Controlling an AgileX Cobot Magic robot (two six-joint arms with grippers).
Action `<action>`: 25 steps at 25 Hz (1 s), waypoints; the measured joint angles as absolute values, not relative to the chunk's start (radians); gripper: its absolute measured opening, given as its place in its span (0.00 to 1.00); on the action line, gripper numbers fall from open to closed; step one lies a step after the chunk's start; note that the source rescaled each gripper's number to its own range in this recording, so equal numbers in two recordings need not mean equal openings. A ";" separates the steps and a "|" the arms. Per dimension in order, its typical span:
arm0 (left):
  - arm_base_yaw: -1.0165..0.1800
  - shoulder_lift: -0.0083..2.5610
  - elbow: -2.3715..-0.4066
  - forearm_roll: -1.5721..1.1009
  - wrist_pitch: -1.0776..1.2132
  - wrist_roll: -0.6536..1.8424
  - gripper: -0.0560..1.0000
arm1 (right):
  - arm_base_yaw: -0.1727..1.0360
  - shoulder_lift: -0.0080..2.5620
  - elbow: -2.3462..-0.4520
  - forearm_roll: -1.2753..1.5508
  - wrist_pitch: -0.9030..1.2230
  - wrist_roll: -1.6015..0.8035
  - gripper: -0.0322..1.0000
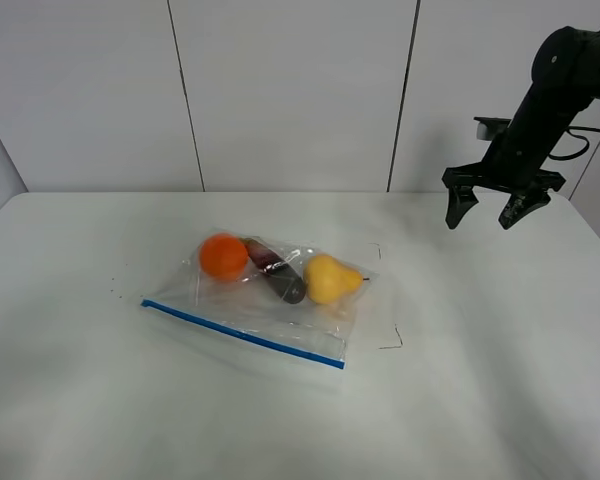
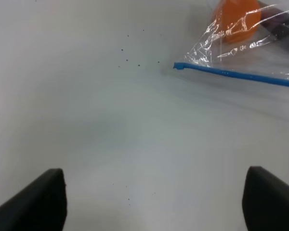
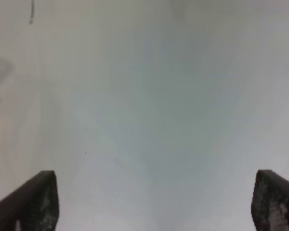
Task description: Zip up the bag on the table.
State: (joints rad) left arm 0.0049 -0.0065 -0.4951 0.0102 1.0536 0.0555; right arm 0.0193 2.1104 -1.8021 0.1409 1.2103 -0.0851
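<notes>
Ok, I see one clear bag (image 1: pixel 270 300) lying mid-table (image 1: pixel 480 380), blue zip strip (image 1: pixel 242 334) along its near edge, holding three fruits: orange (image 1: pixel 223 256), dark purple (image 1: pixel 278 272), yellow (image 1: pixel 329 278). Left gripper (image 2: pixel 154 202) spread wide, empty. Right gripper (image 1: pixel 487 210) spread, hovering far right.

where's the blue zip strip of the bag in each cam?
Exterior high: thin blue zip strip along the near edge of the clear plastic bag, left of centre.
Left wrist: strip beside the orange round fruit.
Right wrist: not in it.
Shared landmark: the orange fruit.
</notes>
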 joint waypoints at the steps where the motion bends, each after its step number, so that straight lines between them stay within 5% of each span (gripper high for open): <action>1: 0.005 -0.007 -0.495 0.010 1.054 0.055 0.95 | 0.019 2.110 -1.802 0.141 1.210 -0.085 0.95; 10: 0.005 -0.007 -0.495 0.010 1.054 0.055 0.95 | 0.019 1.958 -1.632 0.124 1.210 -0.085 0.94; 25: 0.005 -0.007 -0.495 0.010 1.054 0.055 0.95 | 0.019 1.251 -0.864 0.119 1.210 -0.057 0.94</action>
